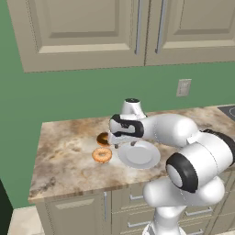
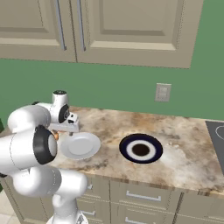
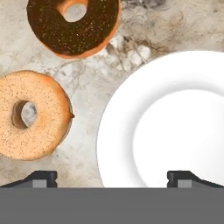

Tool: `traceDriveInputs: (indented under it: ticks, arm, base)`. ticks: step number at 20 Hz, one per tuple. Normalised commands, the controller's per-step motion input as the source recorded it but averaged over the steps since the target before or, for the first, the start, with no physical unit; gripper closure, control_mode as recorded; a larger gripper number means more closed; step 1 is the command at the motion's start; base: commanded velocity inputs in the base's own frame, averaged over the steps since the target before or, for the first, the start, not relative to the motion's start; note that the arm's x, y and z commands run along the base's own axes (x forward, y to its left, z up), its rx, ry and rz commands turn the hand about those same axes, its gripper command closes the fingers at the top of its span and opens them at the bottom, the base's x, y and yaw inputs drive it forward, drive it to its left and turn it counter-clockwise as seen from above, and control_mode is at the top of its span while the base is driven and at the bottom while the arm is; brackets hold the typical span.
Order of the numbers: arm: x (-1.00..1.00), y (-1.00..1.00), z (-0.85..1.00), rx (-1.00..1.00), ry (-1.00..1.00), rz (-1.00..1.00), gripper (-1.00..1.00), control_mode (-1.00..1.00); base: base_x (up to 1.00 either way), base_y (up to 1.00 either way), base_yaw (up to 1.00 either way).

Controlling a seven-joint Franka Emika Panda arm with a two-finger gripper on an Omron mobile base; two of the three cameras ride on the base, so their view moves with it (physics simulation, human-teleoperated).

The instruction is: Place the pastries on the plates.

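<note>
An orange-glazed donut [image 3: 33, 114] and a chocolate-iced donut [image 3: 74, 26] lie side by side on the marble counter, just left of the white plate [image 3: 175, 127]. From the left base view, the orange donut [image 1: 102, 155] is nearest the front and the chocolate donut [image 1: 102, 138] sits behind it, partly hidden by the hand. My gripper [image 3: 111, 179] hovers open above the white plate's left rim [image 1: 139, 158], with nothing between its fingers [image 3: 41, 178]. The navy plate [image 2: 141, 148] sits empty farther right of the white plate [image 2: 81, 145].
The counter ends at a left edge [image 1: 39, 151] beyond the donuts. A cooktop corner [image 2: 216, 131] shows at the far right. A wall outlet [image 2: 162, 92] and upper cabinets [image 1: 82, 27] are behind and above.
</note>
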Motion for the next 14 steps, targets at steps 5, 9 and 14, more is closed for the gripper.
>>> traceDriveInputs:
  ticks: [5, 9, 14]
  arm:
    - [0.00, 0.29, 0.00, -0.04, -0.08, 0.02, -1.00, -1.00]
    - [0.11, 0.24, 0.00, 0.00, 0.03, 0.02, -1.00, -1.00]
    - [0.02, 0.22, 0.00, 0.00, 0.07, 0.04, -1.00, -1.00]
  base:
    - [0.00, 0.00, 0.00]
    - [0.00, 0.00, 0.00]
    - [0.00, 0.00, 0.00]
